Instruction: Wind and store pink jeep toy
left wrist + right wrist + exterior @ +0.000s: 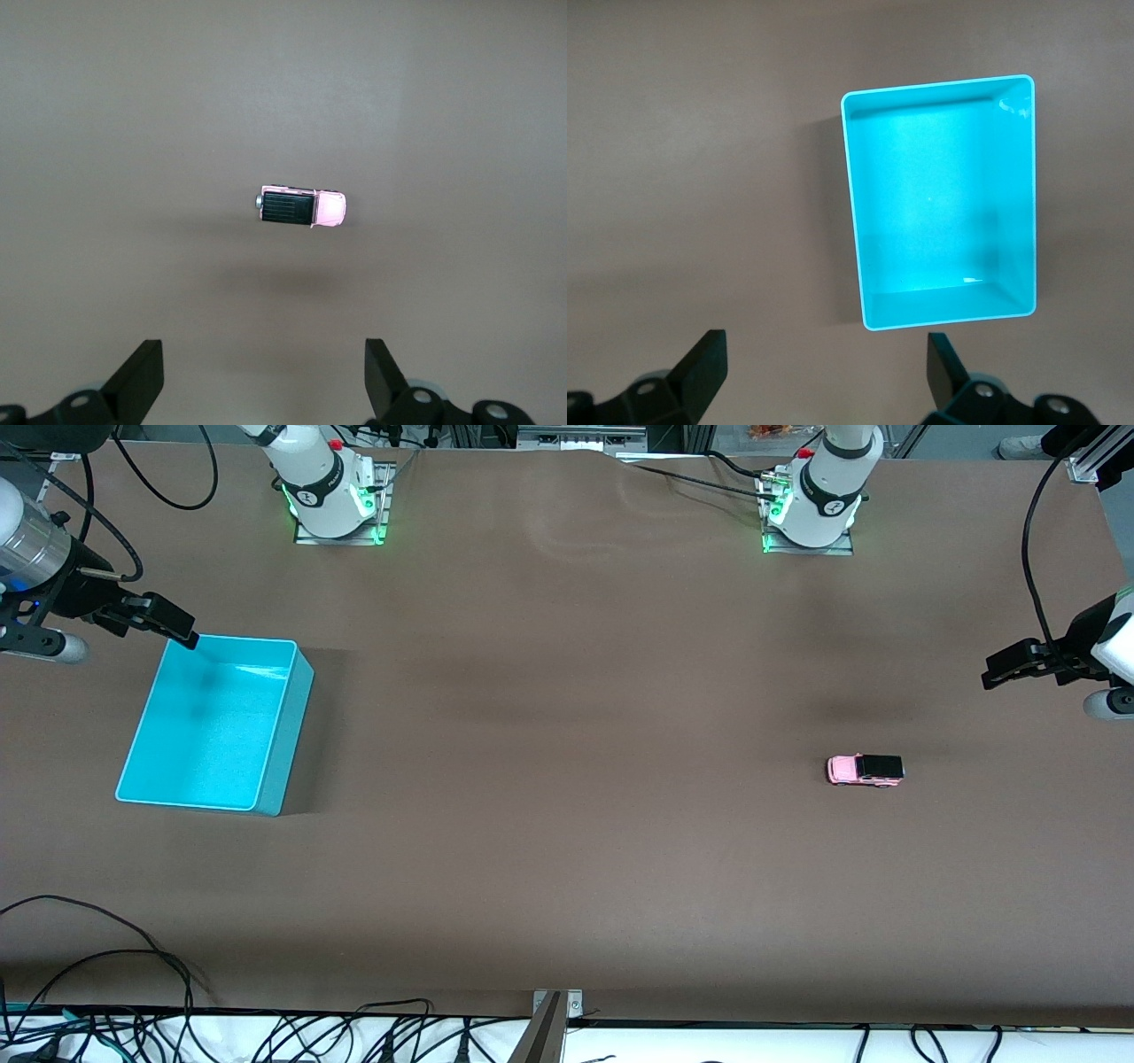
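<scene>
The pink jeep toy (865, 770) (301, 208), pale pink with a black roof, stands on its wheels on the brown table toward the left arm's end. My left gripper (997, 673) (263, 376) hangs open in the air over the table top at that end, apart from the jeep, with nothing between its fingers. My right gripper (182, 631) (826, 372) is open too, up in the air over the corner of the cyan bin (142, 795) (856, 212). The bin holds nothing.
The two arm bases (332, 491) (815, 500) stand along the table edge farthest from the front camera. Loose black cables (133, 957) lie by the nearest edge at the right arm's end. A metal bracket (554, 1014) sits at the middle of that edge.
</scene>
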Motion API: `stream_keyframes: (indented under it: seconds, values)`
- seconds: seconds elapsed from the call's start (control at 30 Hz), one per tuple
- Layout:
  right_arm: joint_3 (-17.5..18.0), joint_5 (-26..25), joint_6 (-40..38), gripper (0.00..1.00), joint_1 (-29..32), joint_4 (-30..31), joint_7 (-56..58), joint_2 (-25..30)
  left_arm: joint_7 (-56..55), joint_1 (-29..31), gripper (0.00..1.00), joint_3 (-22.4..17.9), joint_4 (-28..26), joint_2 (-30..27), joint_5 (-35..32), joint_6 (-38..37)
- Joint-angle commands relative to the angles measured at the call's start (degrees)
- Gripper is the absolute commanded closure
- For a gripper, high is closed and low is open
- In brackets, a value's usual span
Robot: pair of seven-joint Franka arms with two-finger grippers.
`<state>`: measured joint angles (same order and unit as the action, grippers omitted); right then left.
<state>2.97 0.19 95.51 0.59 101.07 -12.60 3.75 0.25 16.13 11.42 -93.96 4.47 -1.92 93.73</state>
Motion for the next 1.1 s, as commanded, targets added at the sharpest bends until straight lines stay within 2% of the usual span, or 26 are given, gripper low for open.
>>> stream_keyframes:
  seconds: [0.0,1.07]
  values:
    - [-0.1,-0.5,-1.1,0.00,0.1,-0.8,1.0,0.3,-0.2,0.0,0.00,0.3,1.3,0.2,-1.3,-0.7]
    - [-0.1,-0.5,-1.1,0.00,0.1,-1.0,1.0,0.3,0.1,-0.7,0.00,0.5,1.6,0.2,-3.8,-0.6]
